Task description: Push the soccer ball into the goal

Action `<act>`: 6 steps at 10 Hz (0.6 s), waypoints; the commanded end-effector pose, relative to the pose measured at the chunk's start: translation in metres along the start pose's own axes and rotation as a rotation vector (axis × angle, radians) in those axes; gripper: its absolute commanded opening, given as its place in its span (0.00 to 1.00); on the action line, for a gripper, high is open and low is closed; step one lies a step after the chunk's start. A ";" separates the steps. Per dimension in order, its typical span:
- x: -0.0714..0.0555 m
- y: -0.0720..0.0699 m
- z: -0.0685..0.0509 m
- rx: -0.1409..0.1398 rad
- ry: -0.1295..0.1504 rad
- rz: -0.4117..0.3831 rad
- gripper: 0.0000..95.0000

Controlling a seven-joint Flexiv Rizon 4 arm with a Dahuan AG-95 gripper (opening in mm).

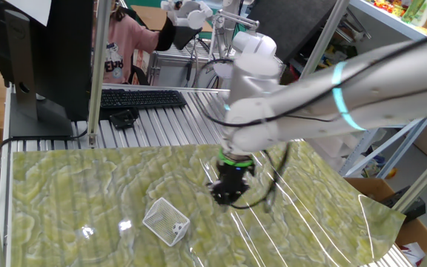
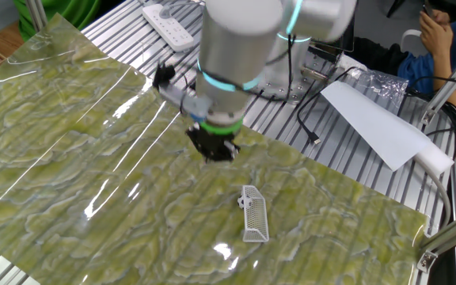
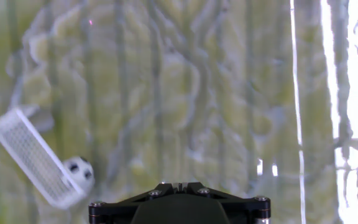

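The soccer ball (image 3: 79, 169), tiny and white with black patches, lies on the green mat against the right end of the goal (image 3: 35, 157), a small white mesh net at the lower left of the hand view. I cannot tell whether the ball is inside the frame. The goal also shows in one fixed view (image 1: 167, 220) and in the other fixed view (image 2: 254, 214), where a small white blob at its upper corner may be the ball (image 2: 242, 202). My gripper (image 3: 179, 185) is shut and empty. It hangs low over the mat (image 1: 224, 194), to the right of the goal and apart from it (image 2: 214, 152).
The wrinkled green mat (image 1: 80, 185) covers the table under a glossy sheet. A keyboard (image 1: 139, 98) and monitor (image 1: 43, 52) stand at the back. A power strip (image 2: 169, 16), cables and a white paper sheet (image 2: 370, 119) lie beyond the mat.
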State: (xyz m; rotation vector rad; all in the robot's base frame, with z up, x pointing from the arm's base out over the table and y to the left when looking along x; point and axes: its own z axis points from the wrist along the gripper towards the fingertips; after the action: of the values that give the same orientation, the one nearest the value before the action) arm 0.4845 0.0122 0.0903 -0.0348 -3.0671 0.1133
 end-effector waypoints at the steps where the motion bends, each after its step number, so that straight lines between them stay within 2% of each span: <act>1: 0.008 -0.006 0.000 -0.023 -0.005 0.011 0.00; 4: 0.018 -0.014 -0.001 -0.028 -0.013 0.009 0.00; 6: 0.019 -0.014 -0.001 -0.043 -0.014 0.018 0.00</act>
State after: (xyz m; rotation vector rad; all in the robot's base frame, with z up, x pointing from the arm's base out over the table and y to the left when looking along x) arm 0.4642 -0.0016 0.0945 -0.0707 -3.0868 0.0482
